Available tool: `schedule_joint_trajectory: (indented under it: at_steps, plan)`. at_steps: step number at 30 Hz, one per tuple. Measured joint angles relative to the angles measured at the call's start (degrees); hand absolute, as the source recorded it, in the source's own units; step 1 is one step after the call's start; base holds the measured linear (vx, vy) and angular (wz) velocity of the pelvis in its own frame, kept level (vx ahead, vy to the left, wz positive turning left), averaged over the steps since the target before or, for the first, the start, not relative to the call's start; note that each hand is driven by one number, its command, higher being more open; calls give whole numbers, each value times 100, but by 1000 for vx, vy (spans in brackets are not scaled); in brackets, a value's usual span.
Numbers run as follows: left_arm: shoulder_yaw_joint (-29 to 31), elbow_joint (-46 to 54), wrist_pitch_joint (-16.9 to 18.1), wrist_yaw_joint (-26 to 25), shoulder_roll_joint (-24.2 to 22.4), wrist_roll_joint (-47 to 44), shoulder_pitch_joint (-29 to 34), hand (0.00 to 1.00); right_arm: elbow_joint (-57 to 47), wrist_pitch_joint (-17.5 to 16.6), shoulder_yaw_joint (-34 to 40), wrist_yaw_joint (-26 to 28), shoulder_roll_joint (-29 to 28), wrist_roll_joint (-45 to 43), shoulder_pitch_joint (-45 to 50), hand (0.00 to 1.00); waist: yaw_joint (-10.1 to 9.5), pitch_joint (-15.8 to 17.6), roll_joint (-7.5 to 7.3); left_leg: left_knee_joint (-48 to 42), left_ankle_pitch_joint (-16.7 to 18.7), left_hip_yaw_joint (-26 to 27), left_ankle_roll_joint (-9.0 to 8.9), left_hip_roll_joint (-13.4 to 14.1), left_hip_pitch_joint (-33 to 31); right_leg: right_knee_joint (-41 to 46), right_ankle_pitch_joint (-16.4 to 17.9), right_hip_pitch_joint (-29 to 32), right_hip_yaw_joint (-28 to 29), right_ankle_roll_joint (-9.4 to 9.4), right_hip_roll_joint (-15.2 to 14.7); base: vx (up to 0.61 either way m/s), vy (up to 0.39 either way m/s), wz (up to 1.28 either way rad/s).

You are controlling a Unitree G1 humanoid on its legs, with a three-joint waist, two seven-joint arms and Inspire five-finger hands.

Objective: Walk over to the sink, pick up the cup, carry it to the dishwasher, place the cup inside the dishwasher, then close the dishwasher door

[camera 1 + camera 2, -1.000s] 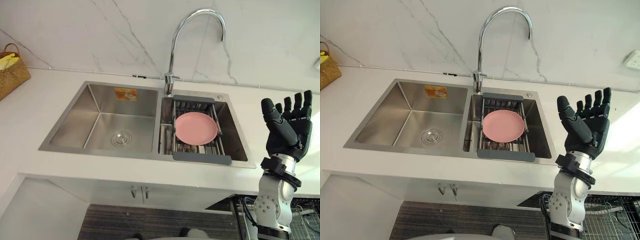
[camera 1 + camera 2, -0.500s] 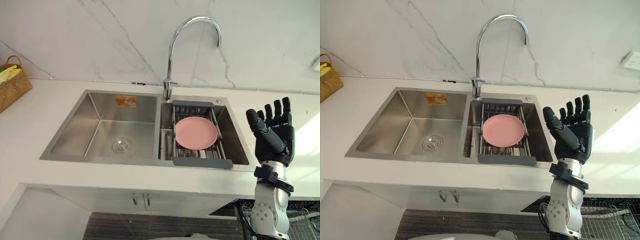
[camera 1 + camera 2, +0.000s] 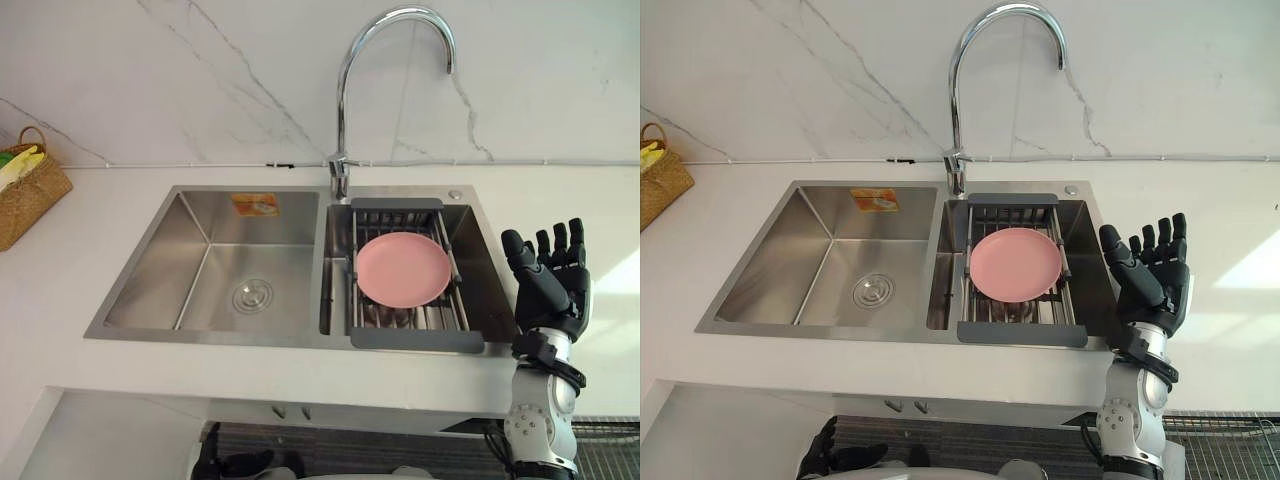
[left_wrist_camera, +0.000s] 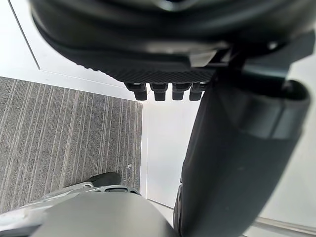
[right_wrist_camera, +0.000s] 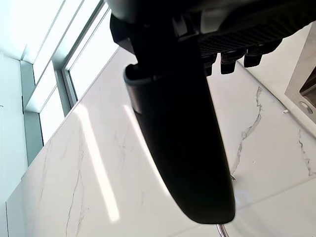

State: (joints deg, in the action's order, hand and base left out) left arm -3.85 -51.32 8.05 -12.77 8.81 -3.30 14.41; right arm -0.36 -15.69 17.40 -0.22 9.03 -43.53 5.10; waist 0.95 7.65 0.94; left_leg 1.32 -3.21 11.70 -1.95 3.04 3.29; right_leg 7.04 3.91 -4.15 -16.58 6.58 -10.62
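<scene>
A steel double sink (image 3: 150, 290) is set into a white counter (image 3: 60, 300) against a marbled wall (image 3: 200, 80), with a tall curved faucet (image 3: 345, 100) rising from the rim between the two basins. The left basin holds nothing but its round drain (image 3: 252, 296), and an orange sticker (image 3: 255, 205) sits on its back wall. Across the right basin lies a grey-framed drying rack (image 3: 415, 340), and on its bars rests a pink plate (image 3: 403, 269), roughly flat.

The right hand (image 3: 550, 290) is raised upright just beside the sink's right edge, over the counter, palm turned toward the rack. Its fingers are straight and spread and the thumb stands apart — it grips nothing and touches nothing. Its own wrist view shows the same: short fingertips (image 5: 229, 61) past the palm, with the marbled wall beyond.

The left hand (image 3: 825, 455) hangs low below the counter's front edge, near the striped floor, with its fingers relaxed and nothing in them.

Neither hand has the cup, and where it is cannot be told from these views. A woven basket (image 3: 30, 200) stands on the counter at the far left, well apart from the sink. Low at the right, under the counter edge, a wire rack (image 3: 1225, 425) shows.
</scene>
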Motion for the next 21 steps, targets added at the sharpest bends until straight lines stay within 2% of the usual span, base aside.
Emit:
schedule_joint_trajectory:
  at_steps: [3, 5, 10, 13, 16, 21]
  plan:
    - [18, -32, -57, 85, 13, -49, -26, 100, -2, 3, -39, 35, 3, -18, -27, 100, -6, 5, -8, 8, -2, -14, 2, -7, 0, 23, -1, -17, -46, 4, -17, 0, 0, 0]
    - [113, -72, -237, 288, 19, -303, -67, 100, -8, 57, -144, 161, 17, -28, -79, 100, -6, 16, -26, 68, -22, -13, 3, -13, 48, 23, -4, -38, -51, 9, -21, 0, 0, 0]
    - [542, -516, -991, 1104, 42, -1213, -289, 100, -74, 434, -681, 776, 314, -1, -465, 100, -23, 65, -123, 387, -175, -13, 4, -23, 239, -23, -17, -124, -73, 27, -2, -6, 1, 1]
    - [634, -614, -1326, 1584, 113, -1266, -455, 100, -83, 712, -951, 945, 506, 377, -778, 100, -83, 32, -209, 393, -178, 24, 1, -7, 280, -154, -85, -209, -48, 28, 27, -2, 5, -2]
    - [599, -665, -1278, 1802, 139, -890, -573, 100, -82, 836, -956, 782, 553, 945, -888, 100, -144, 16, -217, 398, -177, 172, -1, 1, 294, -303, -188, -216, 83, 23, 55, -6, 27, -22]
    - [359, -688, -1388, 1820, 266, -777, -638, 100, -77, 1100, -761, 680, 1201, 1474, -931, 100, 15, 5, -201, 402, -174, 294, 1, -14, 294, -456, -322, -219, 173, 36, 66, -9, 26, -14]
